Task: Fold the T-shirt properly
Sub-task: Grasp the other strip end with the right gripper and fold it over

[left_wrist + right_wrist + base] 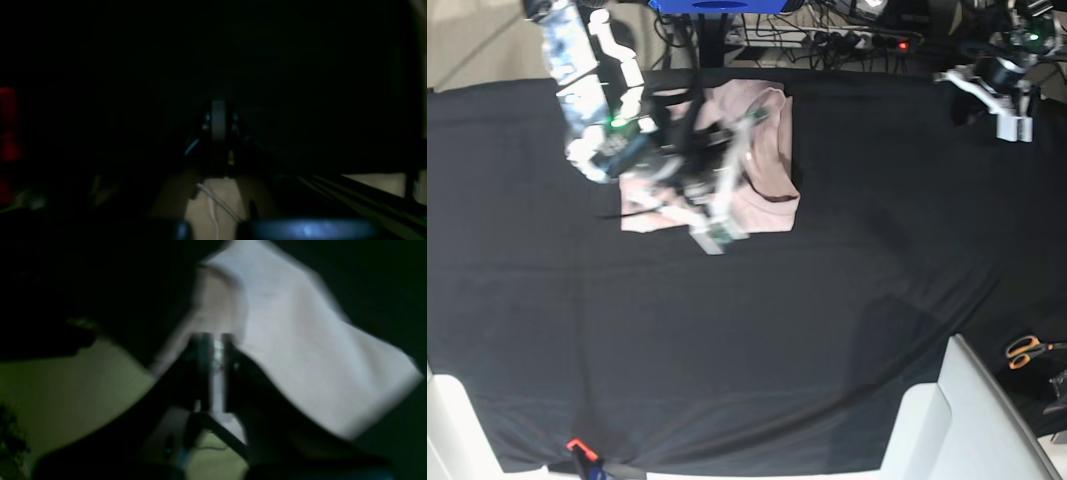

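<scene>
The pale pink T-shirt (769, 170) lies partly folded on the black table cloth (827, 320) near the back edge. My right gripper (755, 120) reaches over it from the back. In the blurred right wrist view the right gripper (217, 350) has its fingers (200, 366) nearly together with pale cloth between them, and the T-shirt (300, 356) drapes away to the right. My left gripper (1015, 125) is at the far back right, well away from the shirt. In the very dark left wrist view the left gripper (218, 123) looks shut and empty.
Orange-handled scissors (1027, 350) lie at the right edge. A white slab (972, 420) stands at the front right and another white piece (457, 430) at the front left. Cables and a power strip (867, 40) run behind the table.
</scene>
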You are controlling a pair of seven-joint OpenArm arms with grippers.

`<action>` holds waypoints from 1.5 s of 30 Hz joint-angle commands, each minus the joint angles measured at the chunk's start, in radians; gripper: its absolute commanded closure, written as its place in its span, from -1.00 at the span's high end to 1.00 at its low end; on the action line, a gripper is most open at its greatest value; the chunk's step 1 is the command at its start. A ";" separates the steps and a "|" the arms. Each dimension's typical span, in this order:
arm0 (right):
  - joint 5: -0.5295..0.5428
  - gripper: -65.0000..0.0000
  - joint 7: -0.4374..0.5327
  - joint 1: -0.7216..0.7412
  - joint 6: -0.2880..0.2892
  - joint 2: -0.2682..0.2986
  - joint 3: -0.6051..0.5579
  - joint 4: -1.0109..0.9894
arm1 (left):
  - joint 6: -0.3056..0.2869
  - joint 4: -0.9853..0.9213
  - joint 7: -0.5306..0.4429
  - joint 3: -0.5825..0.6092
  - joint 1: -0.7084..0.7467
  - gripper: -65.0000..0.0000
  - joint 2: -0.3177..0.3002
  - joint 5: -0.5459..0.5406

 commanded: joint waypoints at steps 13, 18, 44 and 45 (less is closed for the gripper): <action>0.015 -0.94 0.136 0.121 0.049 -0.020 -0.057 -0.266 | -0.011 0.023 -0.022 0.073 0.009 -1.00 -0.009 -0.010; 0.015 -0.94 0.191 0.175 0.049 -0.054 -0.077 -0.423 | -0.011 0.023 -0.022 0.082 0.009 -1.00 -0.008 -0.010; 0.011 -0.94 0.117 -0.023 0.049 0.094 0.240 0.007 | -0.014 0.299 0.167 0.292 0.012 -0.60 -0.048 -0.306; 0.011 -0.94 0.153 -0.043 0.049 0.120 0.240 0.007 | -0.028 0.299 0.167 0.294 0.011 -0.36 -0.052 -0.323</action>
